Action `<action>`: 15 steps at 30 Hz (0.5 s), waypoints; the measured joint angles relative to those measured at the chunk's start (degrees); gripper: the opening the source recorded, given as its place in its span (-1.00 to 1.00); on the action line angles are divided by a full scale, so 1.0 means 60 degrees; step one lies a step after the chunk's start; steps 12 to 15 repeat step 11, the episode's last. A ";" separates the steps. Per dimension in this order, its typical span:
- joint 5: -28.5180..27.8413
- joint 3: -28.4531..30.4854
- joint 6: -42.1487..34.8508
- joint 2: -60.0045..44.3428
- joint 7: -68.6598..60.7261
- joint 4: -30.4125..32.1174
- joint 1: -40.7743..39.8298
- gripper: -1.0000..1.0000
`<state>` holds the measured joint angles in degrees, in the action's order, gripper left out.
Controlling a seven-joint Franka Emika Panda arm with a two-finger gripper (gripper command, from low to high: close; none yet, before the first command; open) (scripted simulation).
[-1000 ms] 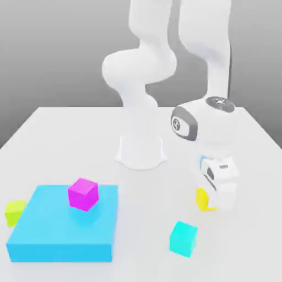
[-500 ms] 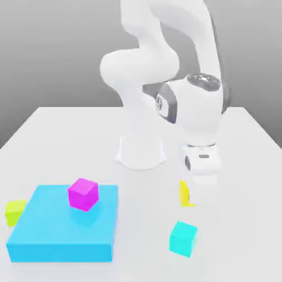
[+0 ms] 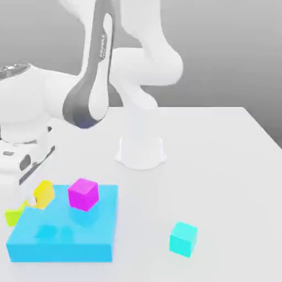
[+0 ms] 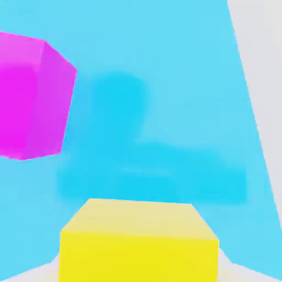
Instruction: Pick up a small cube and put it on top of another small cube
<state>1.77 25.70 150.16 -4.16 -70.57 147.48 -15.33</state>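
A: What sits closest to the claw?
B: The yellow cube (image 4: 139, 242), right up against it, raised above the blue slab (image 4: 182, 99).
A: And farther out?
B: A magenta cube (image 4: 33, 96) rests on that slab, off to one side, well apart from the yellow one.

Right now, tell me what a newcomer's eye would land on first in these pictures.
The big cyan slab at the exterior view's lower left, with a magenta cube sitting on it. Next, the yellow cube held above the slab's near-left edge under the white arm, close to the magenta one but apart from it.
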 joint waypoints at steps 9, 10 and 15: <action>0.2283 -0.0805 0.1581 -0.1810 -0.2438 -0.0201 -0.1347 1.00; 0.2283 -0.0805 0.1581 -0.1810 -0.2438 -0.0201 -0.1347 1.00; 0.2283 -0.0805 0.1581 -0.1810 -0.2438 -0.0201 -0.1347 1.00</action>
